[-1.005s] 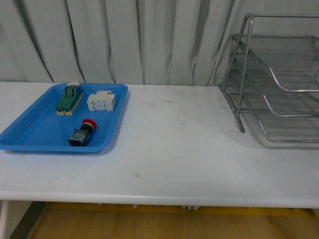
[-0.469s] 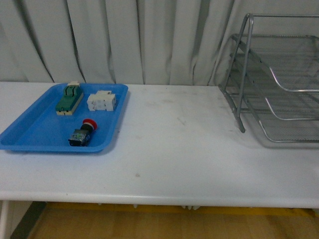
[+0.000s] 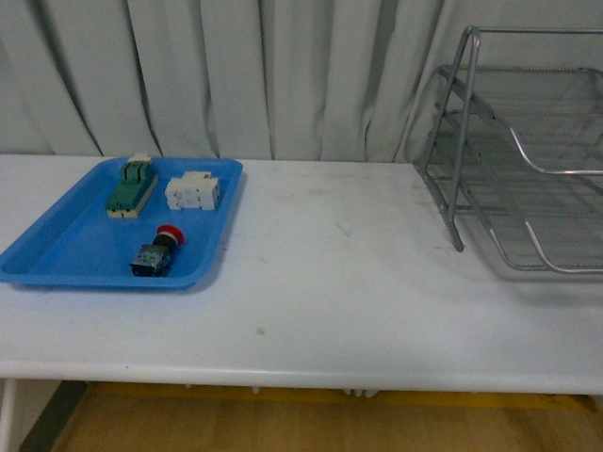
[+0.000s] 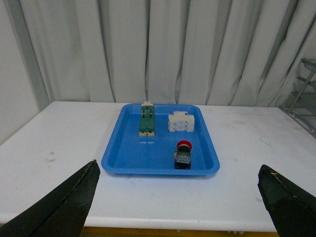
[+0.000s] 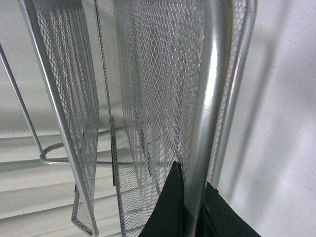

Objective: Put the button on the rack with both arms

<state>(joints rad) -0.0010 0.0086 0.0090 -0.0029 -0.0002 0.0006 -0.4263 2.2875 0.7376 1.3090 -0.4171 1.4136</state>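
Observation:
The button [image 3: 157,253], red cap on a dark body, lies in the near part of the blue tray [image 3: 57,247] at the table's left. It shows again as the button [image 4: 183,154] in the left wrist view, ahead of my left gripper [image 4: 177,168], which is open and well short of the tray. The silver wire rack [image 3: 518,160] stands at the right end of the table. In the right wrist view my right gripper [image 5: 192,200] is shut on a tube of the rack [image 5: 148,74]. Neither arm shows in the front view.
A green-and-cream switch block [image 3: 131,186] and a white blocky part [image 3: 193,192] lie at the back of the tray. White curtains hang behind the white table [image 3: 330,282], whose front edge runs close below.
The rack's middle shelf has slid a little outward toward the front. The button, the tray and its other parts have not moved.

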